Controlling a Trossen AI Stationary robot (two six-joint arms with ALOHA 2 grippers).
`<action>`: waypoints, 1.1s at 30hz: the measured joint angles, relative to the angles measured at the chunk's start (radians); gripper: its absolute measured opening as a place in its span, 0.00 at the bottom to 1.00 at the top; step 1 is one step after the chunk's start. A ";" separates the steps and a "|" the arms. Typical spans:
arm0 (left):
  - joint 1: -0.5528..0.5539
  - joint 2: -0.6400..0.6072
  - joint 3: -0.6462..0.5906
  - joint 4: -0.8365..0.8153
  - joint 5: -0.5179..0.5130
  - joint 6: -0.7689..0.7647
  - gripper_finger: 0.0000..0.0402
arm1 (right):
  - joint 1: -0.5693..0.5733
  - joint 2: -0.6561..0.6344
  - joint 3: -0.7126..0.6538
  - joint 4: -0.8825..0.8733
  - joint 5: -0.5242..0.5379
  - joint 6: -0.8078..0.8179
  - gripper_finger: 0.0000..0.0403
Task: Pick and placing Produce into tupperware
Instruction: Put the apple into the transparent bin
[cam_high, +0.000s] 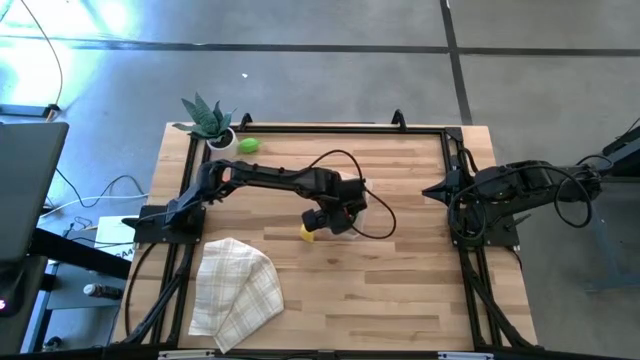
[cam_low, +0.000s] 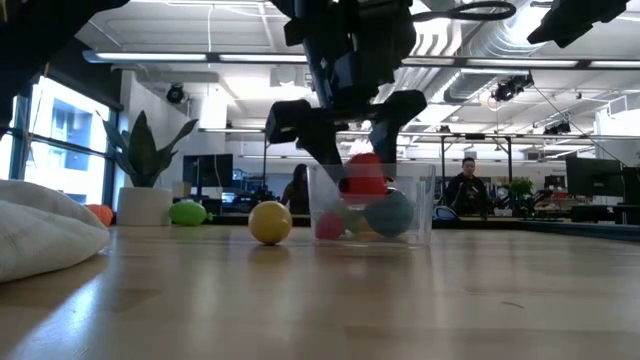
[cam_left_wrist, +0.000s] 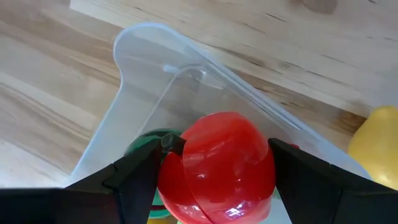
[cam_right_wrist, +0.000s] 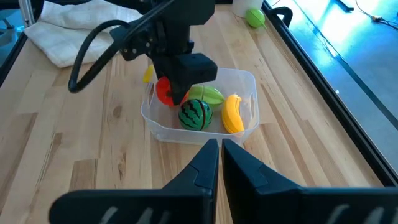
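Red plastic, a rounded toy fruit, is seen clamped between the two dark fingers of the left gripper, whose jaws are held fairly wide by the fruit's bulk. The left arm is stretched from its mount at the table's left edge across to the table's middle, with the wrist bent downward so that the gripper points down over the tupperware. In the low view the red piece is seen partly below the tub's rim, gripped from both sides.

Inside the clear tub four other pieces are noted: a dark green striped melon, a light green piece, a small red piece and a yellow-orange banana. The tub stands upright on the wooden table, near its centre.

Just beside the tub, outside it, a yellow fruit rests on the table. Farther off, near the potted plant at the table's far left corner, a light green piece is recorded, and an orange piece is partly hidden behind the checked cloth in the low view.

The right gripper is shut and empty, parked at the table's right edge.

People are visible in the room beyond.
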 joint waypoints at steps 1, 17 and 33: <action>0.000 0.005 0.001 0.001 0.000 0.001 0.68 | 0.000 0.000 0.000 0.000 0.000 0.000 0.03; -0.001 0.022 0.000 -0.012 0.008 0.002 0.68 | 0.000 0.000 0.000 0.000 0.000 0.000 0.03; -0.002 0.022 0.000 0.007 -0.023 -0.027 0.69 | 0.000 0.000 0.000 0.000 0.000 0.000 0.03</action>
